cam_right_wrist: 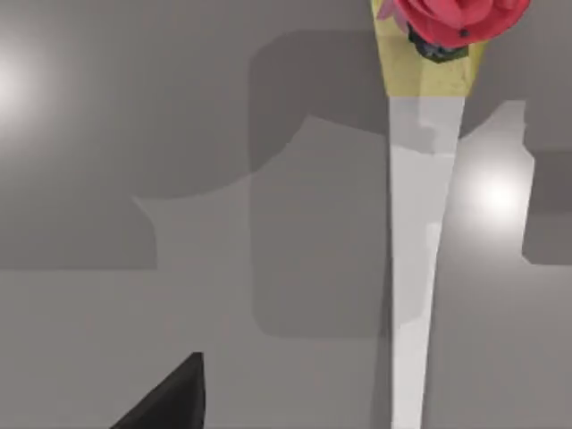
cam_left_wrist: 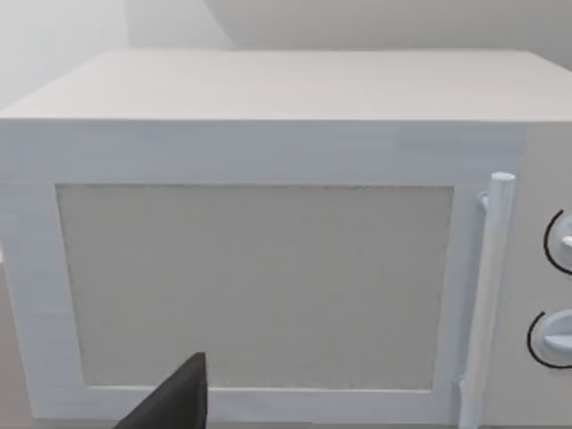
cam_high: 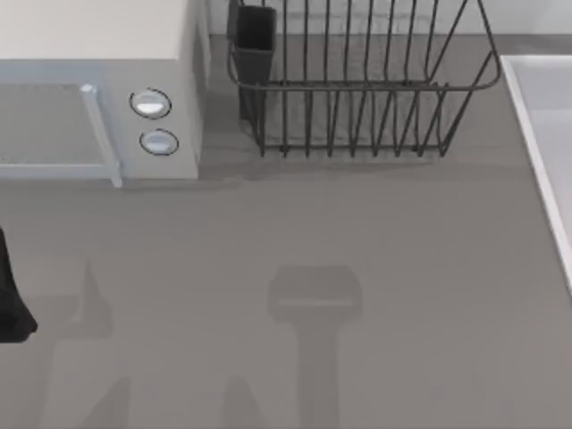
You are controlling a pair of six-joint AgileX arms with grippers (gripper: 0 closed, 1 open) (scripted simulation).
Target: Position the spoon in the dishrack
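The spoon [cam_right_wrist: 420, 232] stretches lengthwise straight out ahead of the right gripper [cam_right_wrist: 170, 402], white handle nearest and red-flowered end farthest, over bare grey desk [cam_high: 429, 268]. Whether it is gripped or merely lying there cannot be told. The dishrack [cam_high: 357, 85] waits at the desk's far edge. The left gripper [cam_left_wrist: 174, 402], grip equally unreadable, idles facing the microwave [cam_left_wrist: 268, 268], so the carry looks to be the right arm's.
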